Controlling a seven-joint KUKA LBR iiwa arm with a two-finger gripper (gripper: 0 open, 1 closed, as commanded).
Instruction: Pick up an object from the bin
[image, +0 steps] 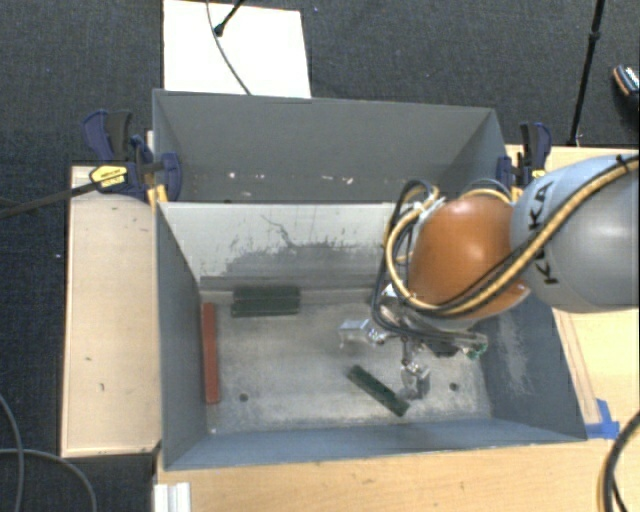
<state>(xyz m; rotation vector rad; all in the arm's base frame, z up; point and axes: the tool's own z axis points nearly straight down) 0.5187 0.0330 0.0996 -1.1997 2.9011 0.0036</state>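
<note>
Camera view. Writing: black capitals run along the grey arm (585, 240) next to the orange dome-shaped wrist cover (465, 262). K and U can be made out, and yellow-and-black cables cross the other letters. No label or brand can be read on anything in the grey metal bin (180, 300). Count of loose things on the bin floor: three for certain. One is a dark green rectangular block (265, 300), lying flat at the back left, just below the foot of the rear wall. One is a long red-brown bar (210, 352), lying along the left wall and touching it or nearly so. One is a thin dark green strip (378, 390), lying slantwise at the front, right of centre, well apart from the other two. A small pale grey metallic piece (355, 330) sits just left of the wrist; I cannot tell whether it is loose or part of the robot. The jaws hang below the orange cover, low over the floor, just beside the right end of the thin green strip. Contact with the strip: cannot tell. Jaws open or closed: cannot tell. Nothing can be seen gripped between them.
</note>
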